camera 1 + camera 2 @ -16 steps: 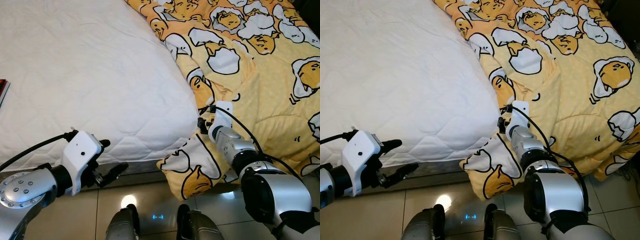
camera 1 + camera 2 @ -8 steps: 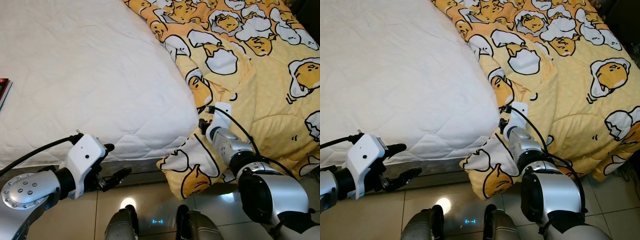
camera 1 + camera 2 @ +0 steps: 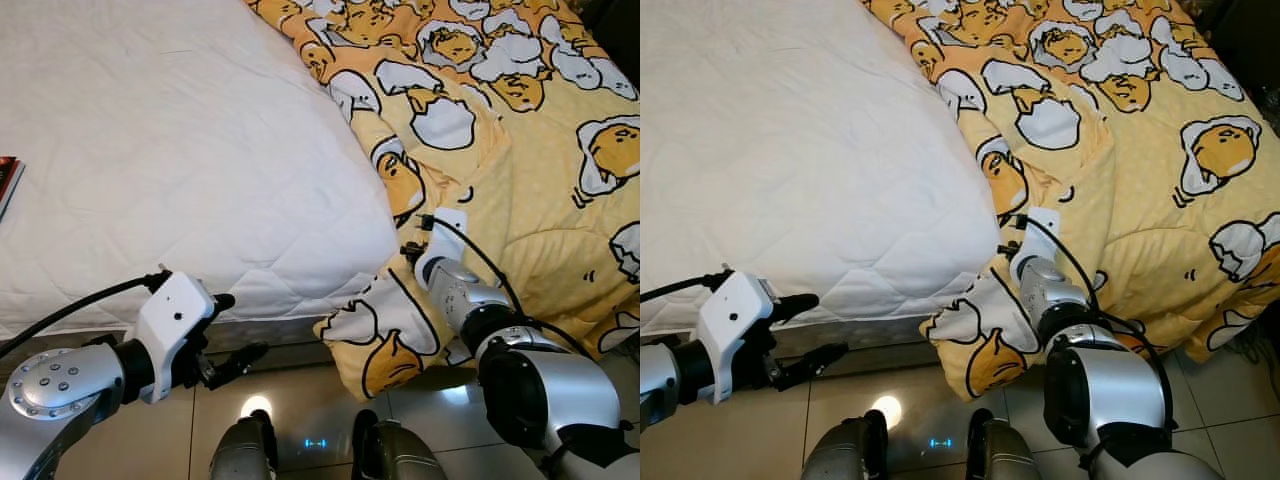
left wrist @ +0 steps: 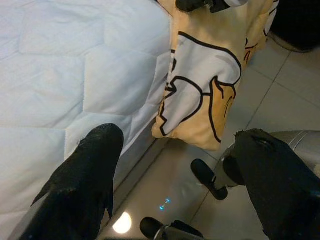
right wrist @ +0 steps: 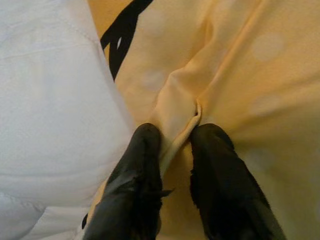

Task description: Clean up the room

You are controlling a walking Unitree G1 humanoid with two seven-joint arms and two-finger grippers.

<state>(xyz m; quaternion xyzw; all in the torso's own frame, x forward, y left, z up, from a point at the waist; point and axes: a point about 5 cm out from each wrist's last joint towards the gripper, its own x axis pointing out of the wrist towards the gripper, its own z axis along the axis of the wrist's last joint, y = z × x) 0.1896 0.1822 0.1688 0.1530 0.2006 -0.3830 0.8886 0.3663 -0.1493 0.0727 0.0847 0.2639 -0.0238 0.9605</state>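
Observation:
A yellow blanket (image 3: 520, 170) printed with egg cartoons covers the right side of the bed, and one corner (image 3: 385, 335) hangs over the mattress edge toward the floor. My right gripper (image 5: 175, 145) is shut on a fold of this blanket (image 5: 225, 65), right where it meets the white mattress (image 3: 160, 160); its wrist (image 3: 440, 260) shows at the bed's corner. My left gripper (image 3: 232, 330) is open, low beside the mattress side, with nothing between its fingers (image 4: 85, 175). The hanging blanket corner (image 4: 200, 95) lies ahead of it.
A dark red book (image 3: 5, 180) lies at the left edge of the mattress. Glossy beige floor tiles (image 3: 300, 400) run along the bed's foot. My own two feet (image 3: 320, 450) stand close to the bed.
My left gripper has drifted slightly right along the mattress side. The right gripper keeps its hold on the blanket fold.

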